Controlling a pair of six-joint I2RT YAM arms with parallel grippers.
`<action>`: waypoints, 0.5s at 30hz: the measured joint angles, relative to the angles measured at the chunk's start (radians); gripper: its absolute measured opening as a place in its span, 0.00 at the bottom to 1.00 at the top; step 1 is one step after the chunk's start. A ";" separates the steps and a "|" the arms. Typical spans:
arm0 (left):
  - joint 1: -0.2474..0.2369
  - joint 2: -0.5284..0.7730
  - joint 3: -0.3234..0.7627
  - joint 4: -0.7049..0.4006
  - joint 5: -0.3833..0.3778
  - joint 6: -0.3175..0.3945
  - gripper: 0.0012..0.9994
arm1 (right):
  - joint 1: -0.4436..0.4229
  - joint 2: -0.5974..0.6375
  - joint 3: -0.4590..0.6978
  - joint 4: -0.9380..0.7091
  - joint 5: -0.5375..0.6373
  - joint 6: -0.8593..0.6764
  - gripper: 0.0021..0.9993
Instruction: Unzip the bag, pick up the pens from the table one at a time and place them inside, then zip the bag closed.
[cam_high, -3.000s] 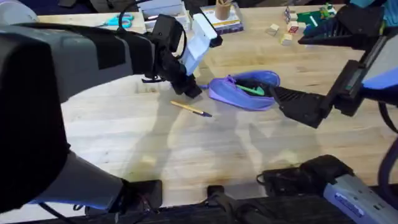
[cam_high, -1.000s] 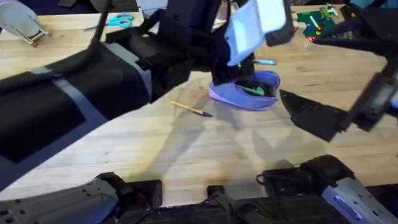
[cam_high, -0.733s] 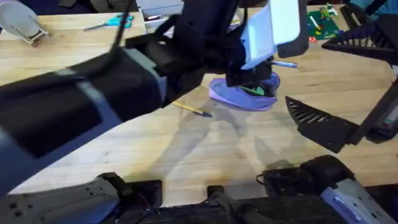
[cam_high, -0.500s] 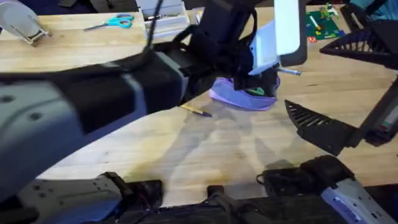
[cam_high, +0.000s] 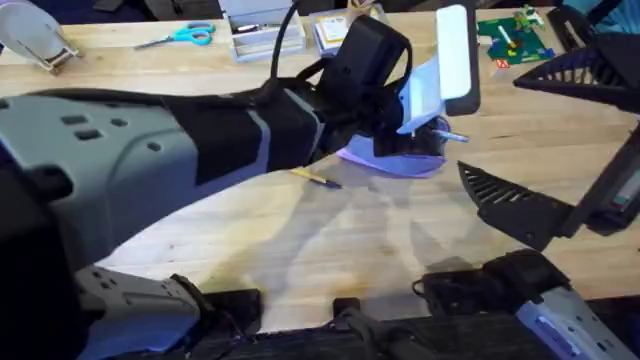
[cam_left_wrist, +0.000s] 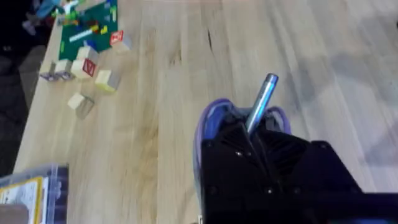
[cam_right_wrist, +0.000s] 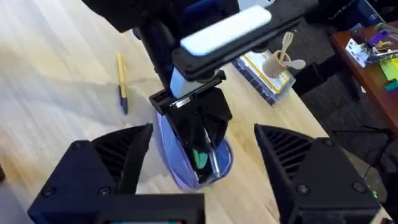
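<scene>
Overhead, the left tool (cam_high: 425, 125) hangs over the open bag (cam_high: 395, 160), clenched on the blue-grey pen (cam_high: 450, 135); the yellow pen (cam_high: 315, 178) lies on the counter (cam_high: 300, 250) just beside. Left wrist view: the pen juts past the bag's rim, so letting go now could drop it outside. Right wrist view: the right tool (cam_right_wrist: 202, 162) waits, spread wide, near the bag.

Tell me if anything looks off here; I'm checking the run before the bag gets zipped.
One pen is not fully in: the blue-grey pen held in the left gripper sticks out of the open bag at a slant. The yellow pen lies on the table beside the bag. Nothing looks spilled or damaged.
</scene>
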 joint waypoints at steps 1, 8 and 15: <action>0.001 0.000 0.000 -0.010 -0.009 0.000 0.04 | 0.000 0.000 0.000 0.000 0.000 0.000 1.00; 0.031 0.000 0.000 -0.088 -0.077 0.000 0.04 | 0.000 0.000 0.000 0.000 0.000 0.000 1.00; 0.046 0.001 0.000 -0.003 0.000 -0.044 0.04 | 0.000 0.000 0.000 0.001 0.000 0.000 1.00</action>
